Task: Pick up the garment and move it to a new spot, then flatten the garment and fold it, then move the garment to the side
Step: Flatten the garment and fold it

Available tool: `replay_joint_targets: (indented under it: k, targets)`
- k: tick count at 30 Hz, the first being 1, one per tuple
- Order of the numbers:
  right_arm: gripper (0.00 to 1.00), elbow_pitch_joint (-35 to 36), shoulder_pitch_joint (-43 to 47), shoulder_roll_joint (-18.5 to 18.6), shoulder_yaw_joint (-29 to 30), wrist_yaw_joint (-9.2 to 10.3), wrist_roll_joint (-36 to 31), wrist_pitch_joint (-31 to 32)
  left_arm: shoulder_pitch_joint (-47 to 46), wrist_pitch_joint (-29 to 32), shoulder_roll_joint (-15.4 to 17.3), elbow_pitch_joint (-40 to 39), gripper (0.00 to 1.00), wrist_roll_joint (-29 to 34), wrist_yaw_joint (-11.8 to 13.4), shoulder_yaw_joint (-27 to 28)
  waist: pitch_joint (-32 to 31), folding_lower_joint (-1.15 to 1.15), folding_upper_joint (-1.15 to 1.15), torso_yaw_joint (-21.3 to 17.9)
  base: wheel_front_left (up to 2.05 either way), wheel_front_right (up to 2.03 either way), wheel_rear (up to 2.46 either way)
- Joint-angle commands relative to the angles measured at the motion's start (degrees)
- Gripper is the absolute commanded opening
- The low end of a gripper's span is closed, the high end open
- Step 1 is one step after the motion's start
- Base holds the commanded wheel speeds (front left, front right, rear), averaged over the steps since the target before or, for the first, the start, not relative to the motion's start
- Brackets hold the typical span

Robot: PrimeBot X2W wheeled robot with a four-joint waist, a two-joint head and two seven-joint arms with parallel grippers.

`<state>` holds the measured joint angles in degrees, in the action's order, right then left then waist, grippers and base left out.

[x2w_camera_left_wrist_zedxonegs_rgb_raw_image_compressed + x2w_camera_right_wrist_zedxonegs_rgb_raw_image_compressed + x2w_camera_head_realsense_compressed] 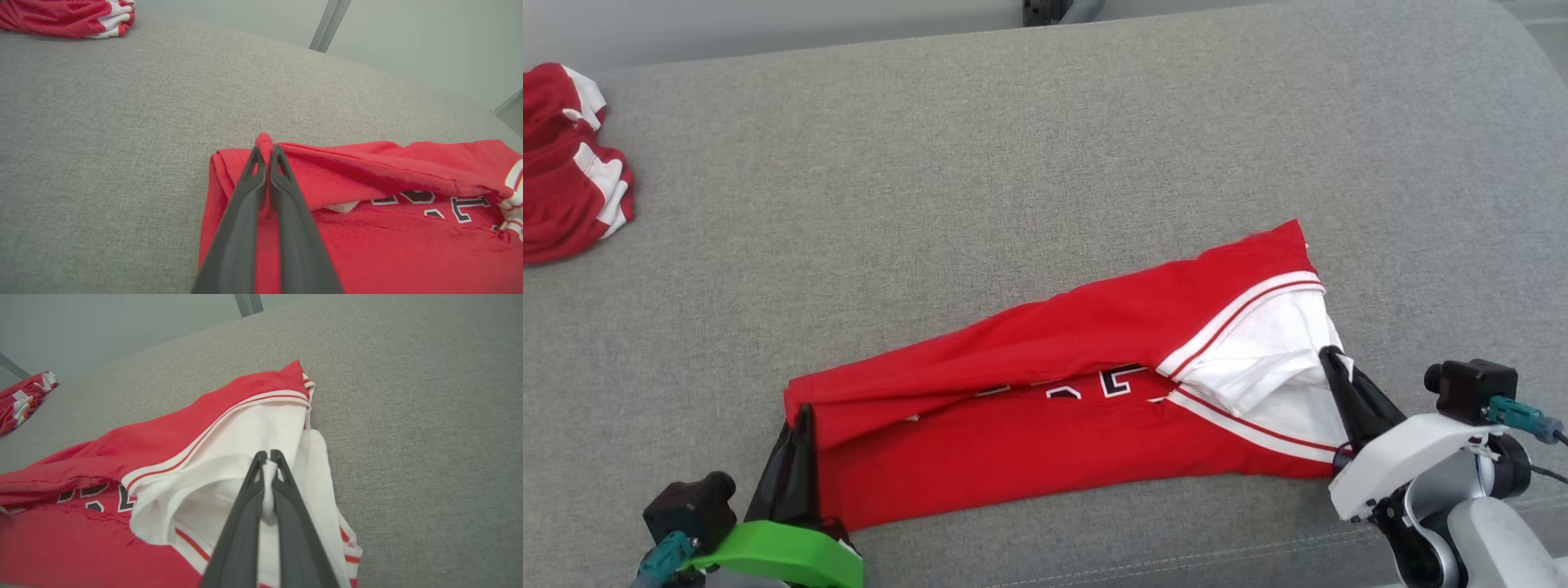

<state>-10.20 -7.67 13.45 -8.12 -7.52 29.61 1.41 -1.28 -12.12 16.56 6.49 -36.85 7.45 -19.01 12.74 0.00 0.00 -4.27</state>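
- Cloth is pinched in both of my grippers, each closed tight on a fold of the red jersey (1029, 457).
- My left gripper (267, 150) clamps a small red ridge of fabric at the jersey's left end. A nub of cloth pokes out just past my fingertips.
- My right gripper (268, 454) nips a bunched white fold at the jersey's right end, where the white panel gapes open around my fingers.
- Between the two grips the jersey lies long and narrow on the grey upholstered surface (1013, 147). Its far long edge is folded over toward me.
- That flap half covers the black, white-edged lettering (429, 202) along the middle, and a small white label (339, 207) peeks from under it near my left gripper.
- In the head view the jersey runs on a slant, with the left end nearer me and the right end farther away.
- Red-and-white striped trim borders the white panel on the right.
- Well apart from the jersey, at the far left of the surface, sits a heap of red-and-white garments (564, 163).
- Beyond the far edge of the surface stands a dark metal post (1062, 10).
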Motion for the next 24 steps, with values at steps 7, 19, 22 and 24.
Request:
replay_joint_targets:
  k: [7,19,22,24]
  targets:
    - [1.0,-0.32,4.98,-0.95,2.29,0.07,0.86,-2.25,5.8,-2.25,-1.68,-1.32,1.0,-2.37,-1.99,1.75,-1.92,0.0,0.0,0.16,0.0,0.0,0.0]
    - [1.0,-0.1,8.34,-2.7,8.48,0.07,-0.45,-2.93,9.64,-3.06,-2.35,-5.06,1.0,-0.14,-3.57,5.59,-3.8,0.0,0.0,0.8,0.0,0.0,0.0]
    - [1.0,0.09,7.22,-2.97,9.2,0.06,-1.11,-2.49,7.49,-3.07,-3.2,-4.51,1.0,0.57,-4.69,6.66,-4.08,0.0,0.0,0.86,0.0,0.0,0.0]
    - [1.0,-0.51,5.24,-3.21,9.16,0.06,-1.89,-1.51,5.81,-3.07,-4.09,-3.23,1.0,2.23,-5.79,7.3,-4.33,0.0,0.0,0.95,0.0,0.0,0.0]
